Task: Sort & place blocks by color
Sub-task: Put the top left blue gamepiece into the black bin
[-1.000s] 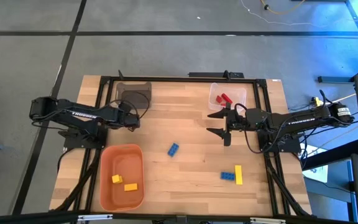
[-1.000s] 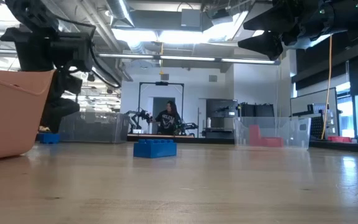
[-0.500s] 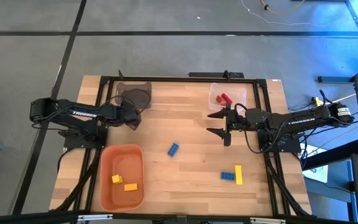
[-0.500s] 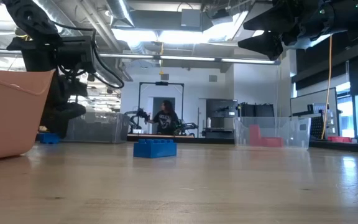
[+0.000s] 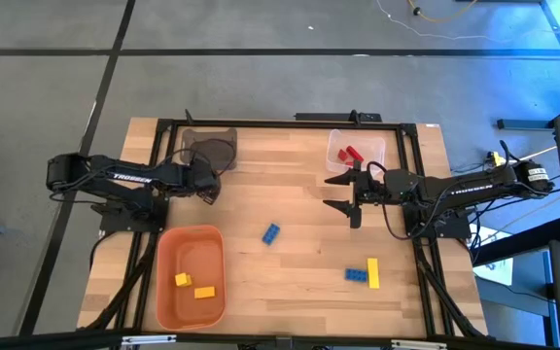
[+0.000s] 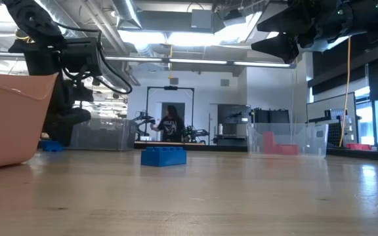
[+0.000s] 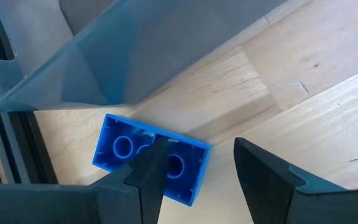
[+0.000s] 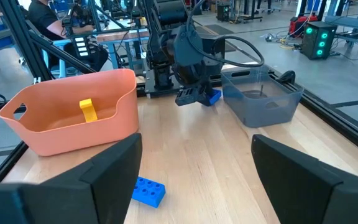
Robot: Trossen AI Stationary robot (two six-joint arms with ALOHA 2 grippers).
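Left gripper hovers, fingers spread, over a studded blue plastic brick on pale wood-grain tabletop.
Nothing held; right gripper spread, empty.

You see a wooden table | on it: orange bin, grey bin, clear bin | loose blocks: blue, blue touching yellow.
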